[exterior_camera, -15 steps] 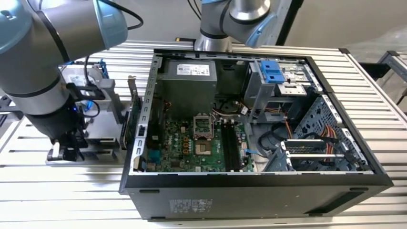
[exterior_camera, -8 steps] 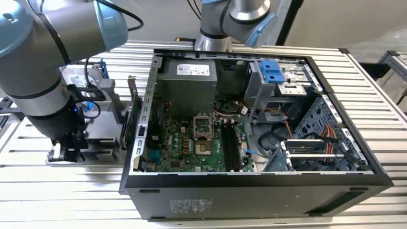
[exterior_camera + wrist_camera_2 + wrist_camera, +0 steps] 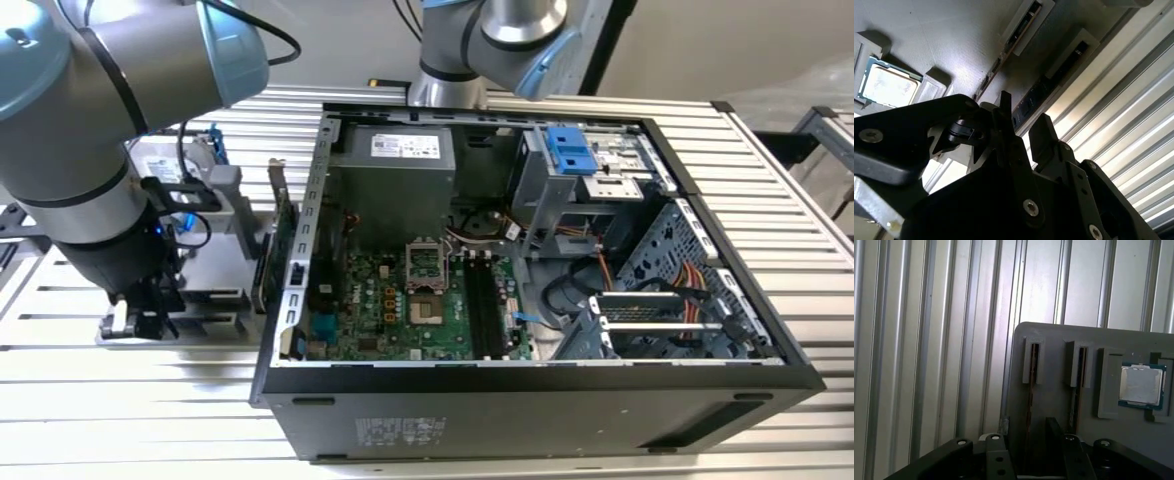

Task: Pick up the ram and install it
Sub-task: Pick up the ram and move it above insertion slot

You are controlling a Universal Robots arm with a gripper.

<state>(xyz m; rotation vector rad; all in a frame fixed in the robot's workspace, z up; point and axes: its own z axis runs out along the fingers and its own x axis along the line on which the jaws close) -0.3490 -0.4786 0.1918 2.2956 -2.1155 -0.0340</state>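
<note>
Now | my black gripper, jaws apart, straddles slim dark ram stick | edge-up in matte grey slotted holder | ribbed aluminium table

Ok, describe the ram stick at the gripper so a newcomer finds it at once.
Beside the computer case, on the exterior view's left, a grey holder lies on the slatted table. Two thin boards stand on edge in its slots; the ram is the one in line with the open gripper. Unlike its twin, it sits nearest the holder's edge, farther from the square processor chip.
</note>
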